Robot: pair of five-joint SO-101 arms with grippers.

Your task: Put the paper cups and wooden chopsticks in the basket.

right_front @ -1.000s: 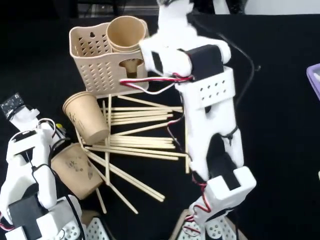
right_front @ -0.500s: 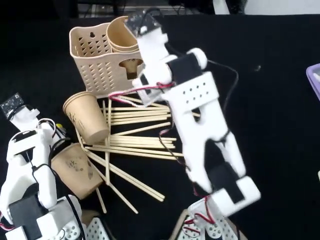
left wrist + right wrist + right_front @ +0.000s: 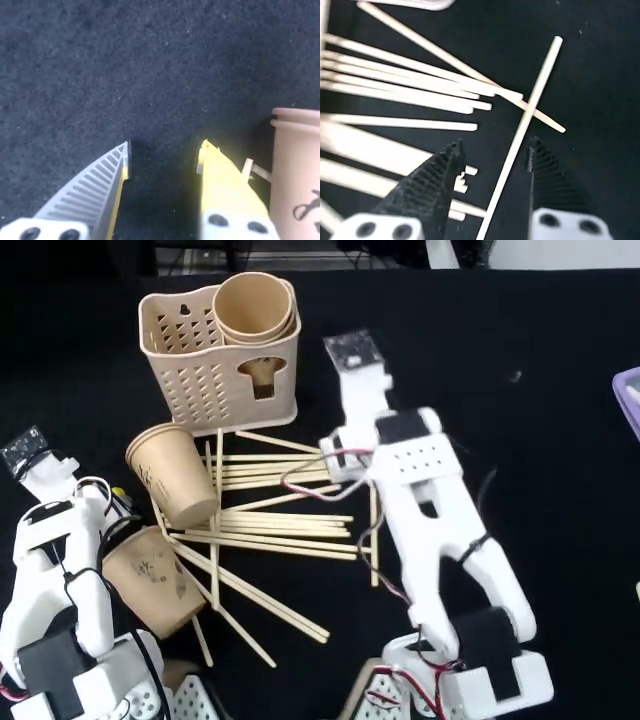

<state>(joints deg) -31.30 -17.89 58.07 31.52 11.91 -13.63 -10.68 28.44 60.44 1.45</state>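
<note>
Right pincer (image 3: 496, 145) is held spread astride one pale wooden chopstick (image 3: 540, 75), apparently so it can be pinched.

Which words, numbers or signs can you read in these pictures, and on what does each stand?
None can be read.
Upper lying cup: dark print on its side, too blurred to read.
Lower lying cup: dark print, likewise unreadable.
Basket: cut-out holes, no writing.
</note>
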